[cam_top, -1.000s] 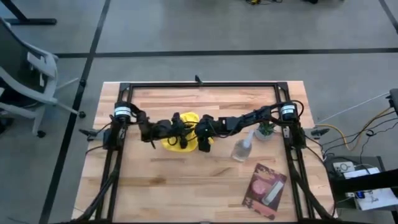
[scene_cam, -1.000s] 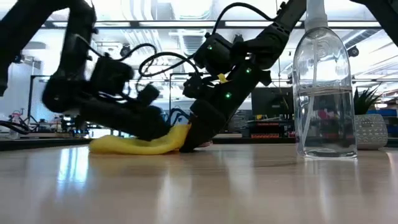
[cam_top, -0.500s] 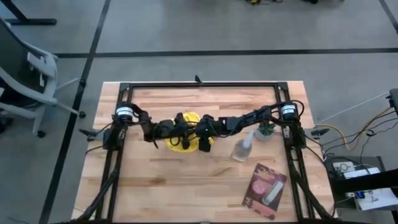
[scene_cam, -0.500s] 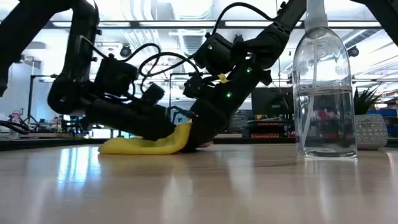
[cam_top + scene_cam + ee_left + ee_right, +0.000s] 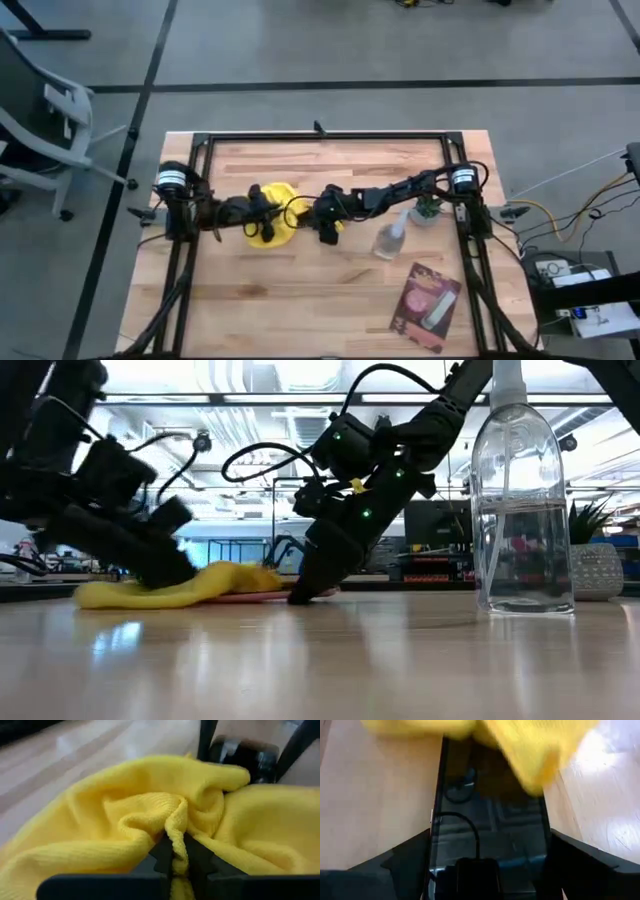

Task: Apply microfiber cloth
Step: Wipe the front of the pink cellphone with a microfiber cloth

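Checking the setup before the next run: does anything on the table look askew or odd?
The microfiber cloth lies bunched, a fold pinched in the left gripper. The clear spray bottle stands upright, nothing spilled. The right gripper presses a dark glossy slab.

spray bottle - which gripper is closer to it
Right. The right gripper sits just beside the spray bottle; the left gripper is farther off, pinching the microfiber cloth.

Both arms reach low toward mid-table, left gripper point(image 5: 262, 213) jaws pinched shut, right gripper point(image 5: 327, 232) jaws spread wide.
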`<state>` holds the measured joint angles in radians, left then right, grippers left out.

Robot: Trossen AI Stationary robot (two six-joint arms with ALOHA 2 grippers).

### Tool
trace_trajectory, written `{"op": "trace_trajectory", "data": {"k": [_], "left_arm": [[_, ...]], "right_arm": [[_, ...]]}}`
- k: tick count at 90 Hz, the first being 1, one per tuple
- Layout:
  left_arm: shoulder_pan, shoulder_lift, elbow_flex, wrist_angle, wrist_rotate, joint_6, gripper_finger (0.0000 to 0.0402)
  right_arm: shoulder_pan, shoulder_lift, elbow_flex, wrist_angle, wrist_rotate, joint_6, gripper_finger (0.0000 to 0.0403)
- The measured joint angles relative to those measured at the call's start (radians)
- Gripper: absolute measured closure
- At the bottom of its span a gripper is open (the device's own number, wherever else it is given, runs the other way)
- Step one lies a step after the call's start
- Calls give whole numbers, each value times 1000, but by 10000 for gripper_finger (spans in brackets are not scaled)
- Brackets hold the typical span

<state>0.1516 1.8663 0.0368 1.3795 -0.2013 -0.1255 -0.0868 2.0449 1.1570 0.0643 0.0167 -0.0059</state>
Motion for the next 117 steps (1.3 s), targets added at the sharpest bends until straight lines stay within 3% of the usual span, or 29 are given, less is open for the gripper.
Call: {"op": "trace_trajectory", "data": {"k": [10, 28, 57, 82, 95, 117], "left_arm": [[-2, -46, -15, -22, 12, 0, 393], [-4, -38, 91, -61, 126, 12, 393], [-70, 100, 353, -108, 245, 69, 393], [-83, 234, 522, -110, 268, 81, 393], [-83, 230, 513, -110, 272, 89, 393], [-84, 155, 356, -115, 299, 128, 393]], "right_arm": [[0, 0, 0, 1, 0, -2, 74], [0, -1, -1, -1, 1, -1, 70], [0, -1, -1, 2, 0, -5, 70], [1, -3, -3, -15, -9, -8, 73], [2, -4, -3, -11, -7, -5, 69], [3, -1, -1, 3, -2, -3, 74]]}}
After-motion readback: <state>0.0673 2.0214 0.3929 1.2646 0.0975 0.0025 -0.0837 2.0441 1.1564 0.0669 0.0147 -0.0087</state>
